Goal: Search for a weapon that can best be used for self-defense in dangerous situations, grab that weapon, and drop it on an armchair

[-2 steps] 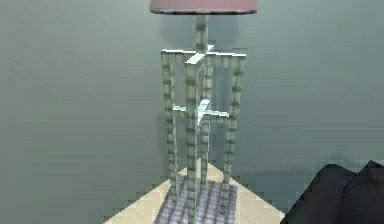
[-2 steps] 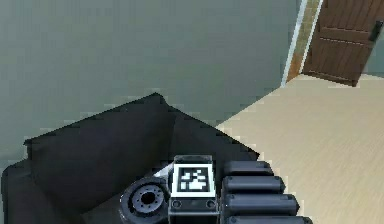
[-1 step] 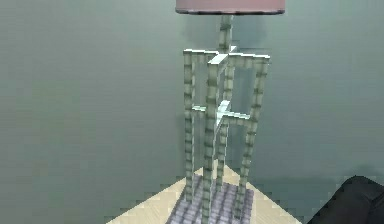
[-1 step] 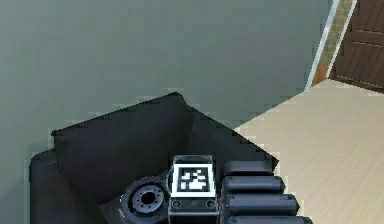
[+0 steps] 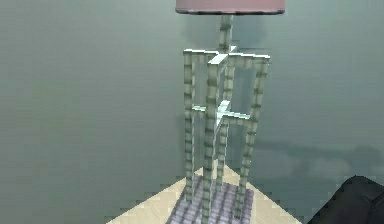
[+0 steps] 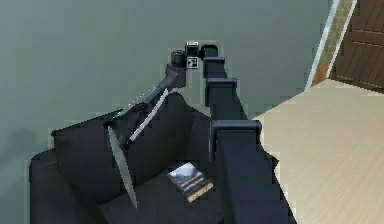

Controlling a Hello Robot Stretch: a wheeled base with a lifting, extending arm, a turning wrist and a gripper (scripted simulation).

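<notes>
Grey-green wall (image 5: 80,90) backs both views, with pale beige floor (image 6: 320,130) below it. At the arm side view's seven o'clock sits a dark armchair (image 6: 70,165), low and broad, its back against the wall. Its seat lies toward the dark arm (image 6: 235,150) that rises from six o'clock. At the arm's far end, near twelve o'clock, stand two white squares (image 6: 191,60). From them the jaws extend toward nine o'clock over the armchair, with thin fingers (image 6: 150,98) slanting across its back. Just past the fingertips a long, slim grey blade (image 6: 121,165) runs almost upright down the front of the armchair's back, its top near the fingers and its lower end near the seat. It is plain, straight and dull grey, and I cannot tell what kind of weapon it is. With the armchair right behind it, I cannot tell whether the jaws hold the blade, nor how they stand. On the seat, just beside the arm, lies a small flat dark thing (image 6: 190,182) with a pale patch on its face. Free floor spreads from three to five o'clock, up to a brown door (image 6: 362,45) in a white frame at two o'clock. In the forward view a floor lamp (image 5: 222,120) stands at centre. It has a pinkish shade at twelve o'clock, a lattice of pale posts, and a purplish base at six o'clock on a wedge of beige floor. A dark rounded edge (image 5: 355,205) shows at five o'clock.
</notes>
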